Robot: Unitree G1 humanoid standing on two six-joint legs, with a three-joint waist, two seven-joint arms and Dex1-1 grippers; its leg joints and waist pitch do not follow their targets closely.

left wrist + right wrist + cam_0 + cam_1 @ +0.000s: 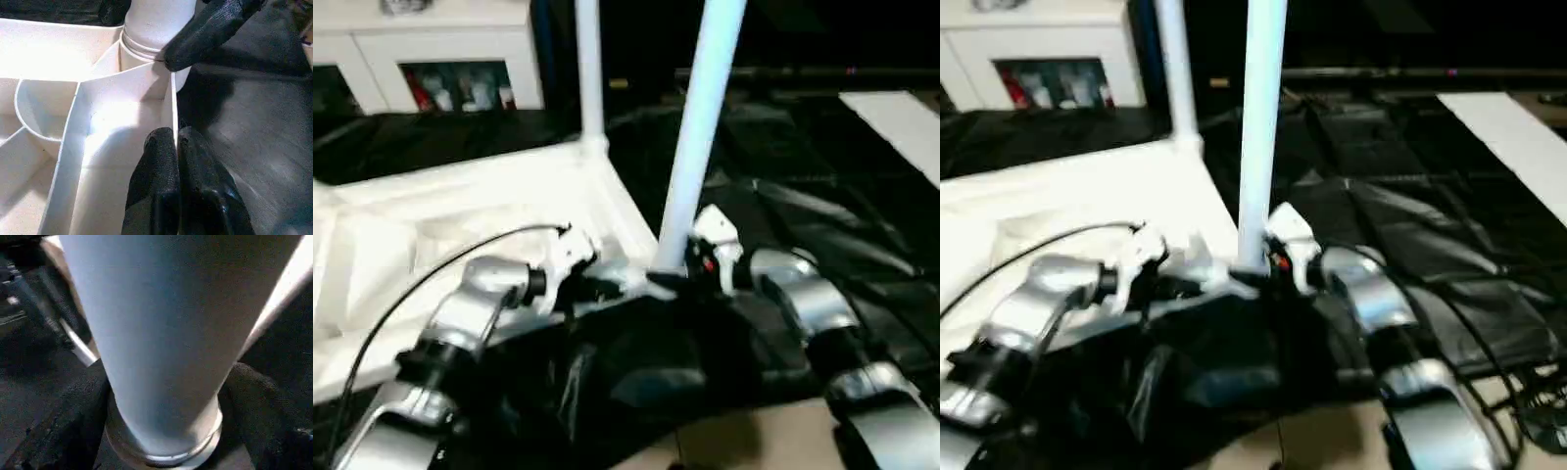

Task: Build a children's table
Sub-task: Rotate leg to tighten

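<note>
The white tabletop lies upside down with its ribbed underside showing. A white leg stands upright in the near corner socket, and a second leg stands in the far corner. My left gripper is shut on the thin rim wall of the tabletop just beside that near socket. My right gripper is open, with one black finger on each side of the near leg low at its foot. One right finger rests against the collar of the leg.
A white cabinet with glass doors stands at the back left. Black cloth covers the surface under and to the right of the tabletop. A white board lies at the far right. A black cable loops over my left forearm.
</note>
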